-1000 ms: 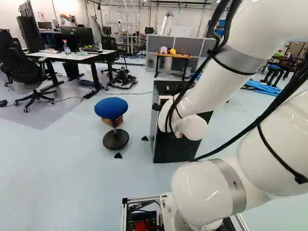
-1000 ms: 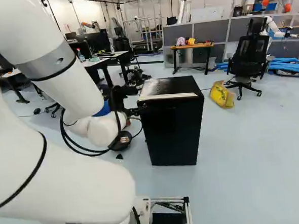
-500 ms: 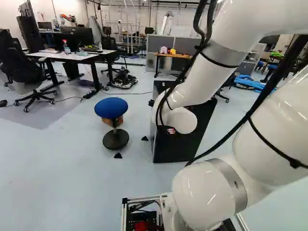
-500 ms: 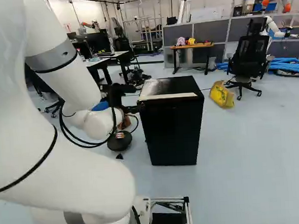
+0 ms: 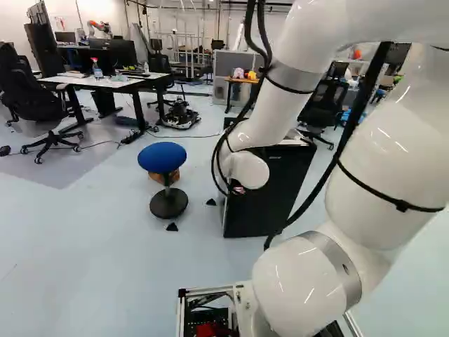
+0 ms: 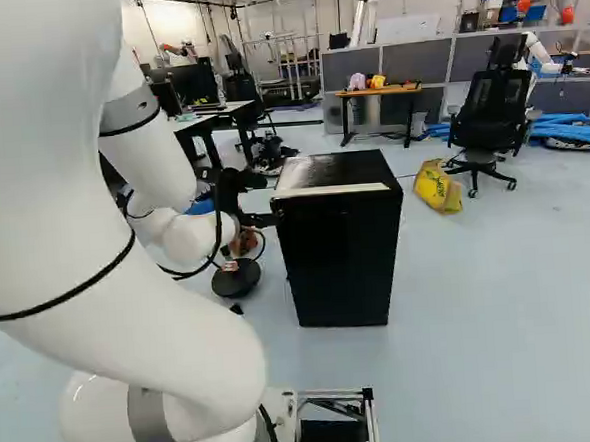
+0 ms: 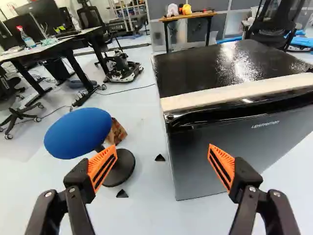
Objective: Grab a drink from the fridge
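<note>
In the right base view my gripper [image 6: 263,220] is beside the upper corner of the black fridge [image 6: 342,253]. The wrist view shows the gripper [image 7: 161,164] open, with nothing held between its orange-padded fingers. The fridge front [image 7: 234,147] lies ahead of it; one finger overlaps the dark door in the picture, while the door's side edge appears between the two fingers. The door looks closed, under a pale strip along the top's front edge. My arm partly covers the fridge [image 5: 270,189] in the left base view. No drink is visible.
A stool with a blue seat [image 7: 78,133] stands beside the fridge, near one finger. A desk [image 5: 102,81] and office chairs are farther back. Beyond the fridge are a wooden table [image 6: 377,92], a yellow bag [image 6: 437,187] and another robot [image 6: 540,54].
My arm has swung leftward in the left base view, uncovering more of the fridge front. In the right base view its wrist has shifted slightly away. The base, fridge and stool have stayed still.
</note>
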You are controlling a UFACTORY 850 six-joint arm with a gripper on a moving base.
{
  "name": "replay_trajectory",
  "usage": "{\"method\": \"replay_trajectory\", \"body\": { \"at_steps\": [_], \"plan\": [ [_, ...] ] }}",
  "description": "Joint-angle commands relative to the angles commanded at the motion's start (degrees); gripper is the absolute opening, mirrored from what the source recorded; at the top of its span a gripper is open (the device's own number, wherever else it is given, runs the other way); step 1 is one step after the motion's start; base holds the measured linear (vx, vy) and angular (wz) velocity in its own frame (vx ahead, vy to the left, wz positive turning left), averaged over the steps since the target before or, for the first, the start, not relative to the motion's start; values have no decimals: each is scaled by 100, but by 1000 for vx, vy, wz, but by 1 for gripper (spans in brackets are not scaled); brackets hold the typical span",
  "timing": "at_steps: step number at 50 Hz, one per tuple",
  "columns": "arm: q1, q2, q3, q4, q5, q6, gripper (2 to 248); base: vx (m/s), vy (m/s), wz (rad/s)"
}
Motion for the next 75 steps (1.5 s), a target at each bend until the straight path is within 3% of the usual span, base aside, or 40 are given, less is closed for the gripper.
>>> {"method": "replay_trajectory", "body": {
  "at_steps": [40, 75],
  "plan": [
    [606, -1225, -649, 1529, 695, 0, 247, 0, 0, 0],
    [921, -2170, -1141, 2818, 1479, 0, 247, 0, 0, 0]
  ]
}}
